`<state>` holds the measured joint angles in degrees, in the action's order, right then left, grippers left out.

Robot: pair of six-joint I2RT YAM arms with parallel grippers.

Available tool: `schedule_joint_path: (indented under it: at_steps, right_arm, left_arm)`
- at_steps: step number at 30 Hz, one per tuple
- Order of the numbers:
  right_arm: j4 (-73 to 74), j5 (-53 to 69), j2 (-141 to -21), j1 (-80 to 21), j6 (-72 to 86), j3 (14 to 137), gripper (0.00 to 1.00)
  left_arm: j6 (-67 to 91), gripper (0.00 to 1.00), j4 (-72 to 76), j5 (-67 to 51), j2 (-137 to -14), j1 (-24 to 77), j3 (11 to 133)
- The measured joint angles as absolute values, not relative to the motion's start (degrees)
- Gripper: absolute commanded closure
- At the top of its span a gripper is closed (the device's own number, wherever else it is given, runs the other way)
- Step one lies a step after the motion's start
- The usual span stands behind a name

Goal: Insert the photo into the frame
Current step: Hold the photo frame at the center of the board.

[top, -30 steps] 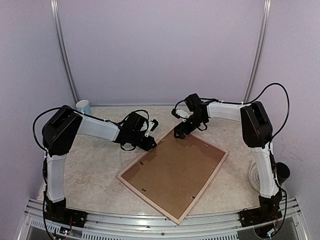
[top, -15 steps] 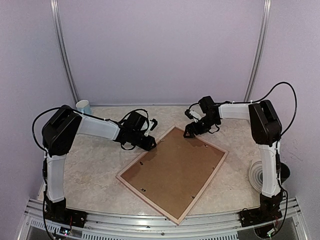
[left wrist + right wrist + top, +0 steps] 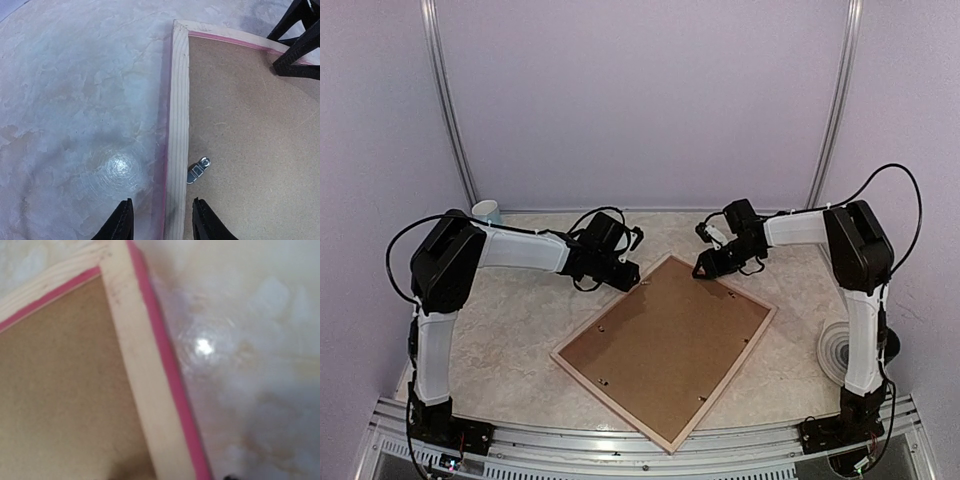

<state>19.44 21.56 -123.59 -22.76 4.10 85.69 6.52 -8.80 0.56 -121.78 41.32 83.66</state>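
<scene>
Frame (image 3: 177, 125) lies face down on the table (image 3: 75, 100), backing board (image 3: 240, 140) up and photo unseen, so the left gripper (image 3: 162, 222) straddles its rail, open and empty, seemingly ready to grip it, while the right gripper (image 3: 708, 266) sits at the far corner, part open.

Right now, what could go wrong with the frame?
1. The left gripper is open astride the frame's rail near one corner. Pinching and lifting there might tilt or slide the whole frame.
2. A small metal tab sits beside that rail, close to one finger, and could snag.
3. The board covers the back and no photo shows, so I cannot tell whether it is inside.
</scene>
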Motion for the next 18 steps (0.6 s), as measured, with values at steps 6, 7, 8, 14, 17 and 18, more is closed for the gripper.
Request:
schedule_joint_path:
  at_steps: [6,7,8,14,17,18]
  right_arm:
    - [17.54,21.34,-122.5,-22.72,6.37,83.4,0.53]
    - [17.28,21.32,-122.34,-22.72,6.79,83.07,0.54]
    - [17.04,21.3,-122.23,-22.72,7.05,82.83,0.54]
    - [16.01,21.06,-122.02,-22.7,8.45,82.11,0.55]
    - [15.75,20.95,-121.95,-22.7,8.91,81.93,0.56]
    - [15.68,20.93,-121.93,-22.7,8.99,81.91,0.56]
  left_arm:
    - [7.77,0.59,-10.39,2.2,-123.79,41.32,84.86]
    - [7.81,0.59,-10.39,2.33,-123.83,41.36,84.95]
    - [7.9,0.59,-10.5,2.46,-123.9,41.43,84.97]
    - [8.75,0.59,-10.46,3.18,-124.62,41.95,85.82]
    - [8.82,0.59,-10.41,3.46,-124.9,42.35,85.97]
    - [8.82,0.6,-10.41,3.44,-125.01,42.48,85.97]
